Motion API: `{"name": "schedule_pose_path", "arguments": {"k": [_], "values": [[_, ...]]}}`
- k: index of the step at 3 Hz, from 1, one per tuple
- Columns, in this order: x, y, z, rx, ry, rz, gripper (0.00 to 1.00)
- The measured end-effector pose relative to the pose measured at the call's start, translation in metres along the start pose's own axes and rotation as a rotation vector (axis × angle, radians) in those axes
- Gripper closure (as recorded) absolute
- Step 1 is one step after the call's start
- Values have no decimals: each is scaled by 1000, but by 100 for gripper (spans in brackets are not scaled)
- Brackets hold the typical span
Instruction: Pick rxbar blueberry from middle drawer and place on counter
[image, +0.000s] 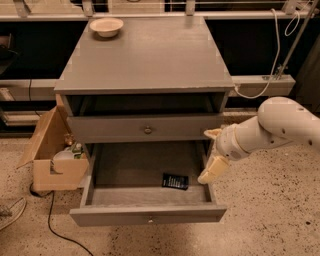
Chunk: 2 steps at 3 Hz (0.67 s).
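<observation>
**Thin, light bar lying flat near the tool**

The tool (212, 150) hangs over the right-side edge of the open middle drawer (150, 214), its two pale fingers seemingly spread with nothing between them. The rxbar blueberry (175, 181) lies flat on the drawer floor, just beside and below the tool's lower finger. It is likely light, with a slick, crinkly wrapper, so pinch it across its narrow width at mid-length. The bench (145, 55) sits well above the tool.
</observation>
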<state>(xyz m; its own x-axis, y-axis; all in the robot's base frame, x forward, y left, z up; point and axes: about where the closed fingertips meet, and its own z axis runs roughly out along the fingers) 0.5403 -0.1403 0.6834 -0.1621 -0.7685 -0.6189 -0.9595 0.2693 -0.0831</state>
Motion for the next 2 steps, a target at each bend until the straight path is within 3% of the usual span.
{"name": "schedule_pose_path", "arguments": {"k": [1, 2], "values": [[0, 0, 0, 0, 0, 0, 0], [28, -2, 51, -68, 46, 57, 0]]}}
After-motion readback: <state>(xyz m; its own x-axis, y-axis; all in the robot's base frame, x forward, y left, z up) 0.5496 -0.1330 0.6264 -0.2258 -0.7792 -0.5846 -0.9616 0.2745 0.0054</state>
